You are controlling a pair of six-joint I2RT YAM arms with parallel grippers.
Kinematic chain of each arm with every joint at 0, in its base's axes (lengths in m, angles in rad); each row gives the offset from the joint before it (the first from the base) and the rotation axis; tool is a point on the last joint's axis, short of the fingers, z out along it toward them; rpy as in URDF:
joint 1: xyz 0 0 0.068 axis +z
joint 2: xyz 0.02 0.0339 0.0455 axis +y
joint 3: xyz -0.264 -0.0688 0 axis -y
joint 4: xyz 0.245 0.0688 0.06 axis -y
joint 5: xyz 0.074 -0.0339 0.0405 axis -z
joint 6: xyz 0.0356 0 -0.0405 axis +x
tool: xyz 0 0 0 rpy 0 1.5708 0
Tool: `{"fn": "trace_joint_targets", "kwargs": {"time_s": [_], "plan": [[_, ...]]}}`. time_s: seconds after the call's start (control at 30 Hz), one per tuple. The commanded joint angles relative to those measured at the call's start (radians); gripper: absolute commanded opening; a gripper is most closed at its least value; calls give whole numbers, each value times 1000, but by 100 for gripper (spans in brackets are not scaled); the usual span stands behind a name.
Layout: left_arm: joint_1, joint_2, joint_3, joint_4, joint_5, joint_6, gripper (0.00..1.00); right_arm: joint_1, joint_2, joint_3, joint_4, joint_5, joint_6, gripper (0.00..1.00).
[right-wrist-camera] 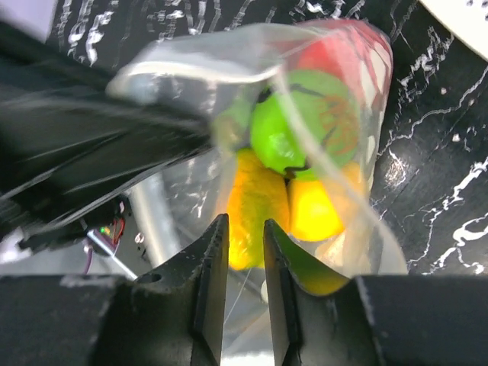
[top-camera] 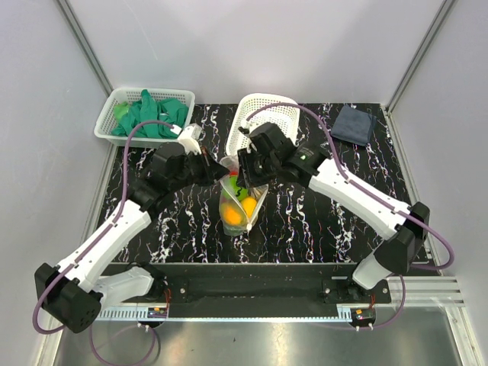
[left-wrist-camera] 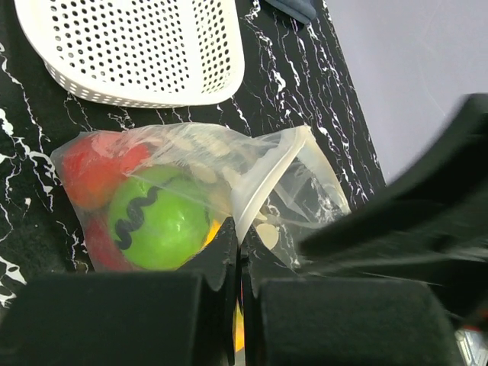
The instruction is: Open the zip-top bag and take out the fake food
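Note:
The zip-top bag [top-camera: 241,200] hangs upright over the middle of the dark marbled table, held between both arms. Through its clear film the fake food shows: a green ball [left-wrist-camera: 156,221], a red piece [left-wrist-camera: 91,171], an orange piece [right-wrist-camera: 255,202] and a yellow one [right-wrist-camera: 316,212]. My left gripper [left-wrist-camera: 241,229] is shut on the whitish zip strip [left-wrist-camera: 263,179] at the bag's mouth. My right gripper [right-wrist-camera: 245,223] is at the opposite side of the mouth, its jaws a narrow gap apart. Thin film lies just past them; I cannot tell that any is pinched.
A white lattice basket [top-camera: 263,120] stands upright just behind the bag. Another white basket [top-camera: 114,103] holding green gloves [top-camera: 149,116] stands at the back left. A dark folded cloth [top-camera: 352,124] lies at the back right. Grey walls close in the table.

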Motion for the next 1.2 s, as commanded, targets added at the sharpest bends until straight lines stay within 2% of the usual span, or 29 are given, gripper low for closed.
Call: {"fn": "trace_joint_targets", "kwargs": {"time_s": [0.0, 0.23, 0.37, 0.4, 0.53, 0.63, 0.83, 0.93, 0.97, 1.17], "plan": [[-4, -33, -15, 94, 40, -25, 0, 1, -2, -111, 192, 76, 119, 34], [-4, -37, -42, 136, 77, -71, 0, -16, -5, -238, 317, 123, 225, 40], [-13, -36, -45, 171, 85, -92, 0, -61, -5, -304, 415, 19, 245, 51], [-16, -31, -45, 177, 91, -95, 0, -65, -3, -317, 418, 13, 245, 57], [-27, 4, -45, 209, 103, -117, 0, -88, 3, -344, 456, -48, 245, 68], [-37, 35, -51, 252, 111, -130, 0, -88, 15, -358, 487, -107, 253, 71], [-59, 79, -35, 272, 100, -138, 0, -90, 35, -386, 513, -197, 290, 67], [-70, 88, -30, 279, 96, -140, 0, -90, 46, -415, 541, -187, 274, 74], [-74, 90, -27, 280, 94, -140, 0, -91, 50, -418, 555, -185, 270, 80], [-96, 117, -35, 288, 88, -146, 0, -104, 121, -398, 616, -194, 254, 85]]}}
